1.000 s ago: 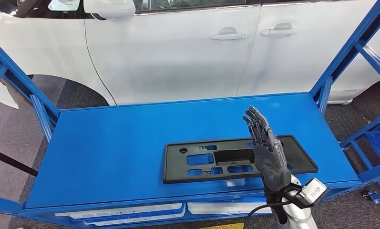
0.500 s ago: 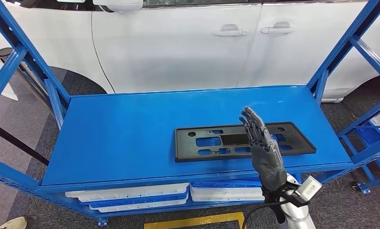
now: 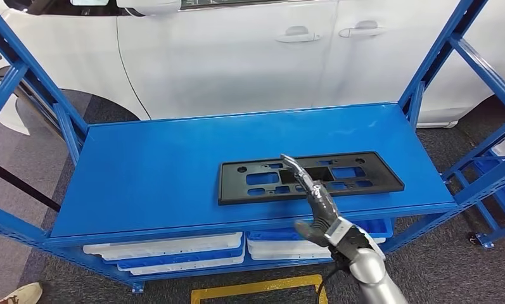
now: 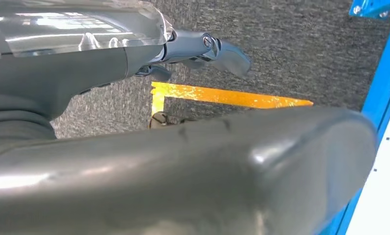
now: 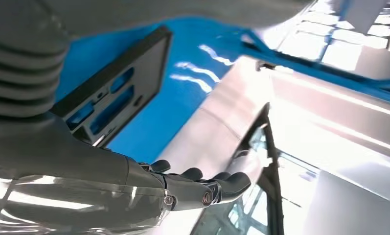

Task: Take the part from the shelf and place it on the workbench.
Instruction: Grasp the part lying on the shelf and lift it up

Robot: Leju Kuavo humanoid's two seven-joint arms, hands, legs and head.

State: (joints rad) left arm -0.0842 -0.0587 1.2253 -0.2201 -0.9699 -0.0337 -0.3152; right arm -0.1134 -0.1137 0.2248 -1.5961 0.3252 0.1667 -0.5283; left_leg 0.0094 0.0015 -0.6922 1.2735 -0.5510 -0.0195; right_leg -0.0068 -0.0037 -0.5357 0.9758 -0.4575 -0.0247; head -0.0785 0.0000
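I see the part (image 3: 310, 177), a flat black plastic panel, long and rectangular with several cut-out windows and small round holes, lying flat on the smooth blue metal shelf (image 3: 161, 171). It sits toward the shelf's front right corner, its long side running along the front edge. My right hand (image 3: 316, 206) is raised above that front edge, in front of the panel's middle, dark fingers (image 3: 298, 172) stretched out nearly straight and together, pointing toward the panel with the thumb out to the side. It holds nothing, and I cannot tell whether the fingertips touch the panel. In the right wrist view the same fingers (image 5: 202, 183) reach out straight and bare, with the panel (image 5: 112, 83) off to one side. My left hand (image 4: 202, 49) hangs over grey speckled carpet (image 4: 290, 44) with a yellow tape line (image 4: 222, 95); what shows of its fingers lies straight with nothing in them. On the lower shelf, under the blue top, lie stacked white trays (image 3: 167, 250); I cannot make out anything in them. A glossy white car (image 3: 237, 57) stands just behind the shelf.
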